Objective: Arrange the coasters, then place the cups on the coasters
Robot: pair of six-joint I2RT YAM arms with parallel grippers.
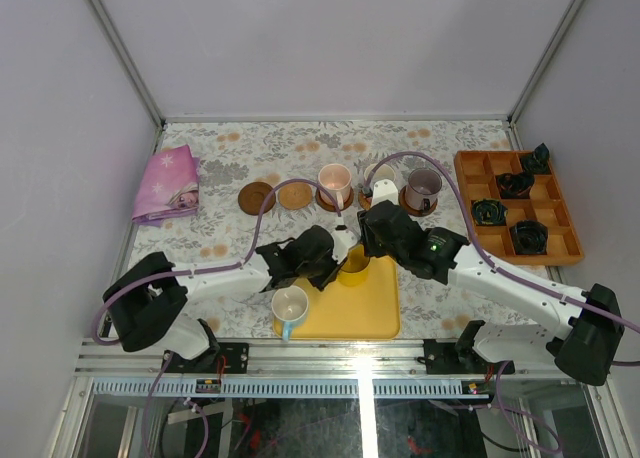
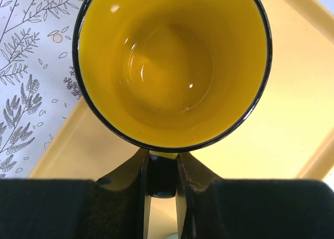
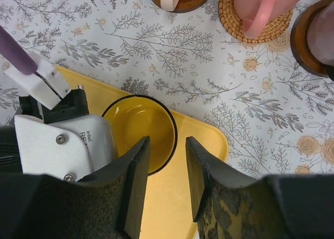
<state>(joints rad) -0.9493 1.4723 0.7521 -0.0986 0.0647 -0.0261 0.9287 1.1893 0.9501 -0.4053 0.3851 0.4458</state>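
A yellow cup (image 2: pixel 172 67) stands on the yellow tray (image 1: pixel 350 313), near its far edge. My left gripper (image 2: pixel 163 158) is shut on the cup's handle from the near-left side. My right gripper (image 3: pixel 167 166) hangs open and empty above the yellow cup (image 3: pixel 138 129). A white and blue cup (image 1: pixel 290 306) sits at the tray's near-left corner. Farther back lie a bare dark coaster (image 1: pixel 256 197) and a bare tan coaster (image 1: pixel 296 194). A pink cup (image 1: pixel 335 183) and a grey-purple cup (image 1: pixel 423 186) each stand on a coaster.
An orange compartment tray (image 1: pixel 478 170) with black ring-shaped objects (image 1: pixel 516 185) stands at the right. A folded pink cloth (image 1: pixel 168 183) lies at the far left. My two arms meet over the yellow tray's far edge.
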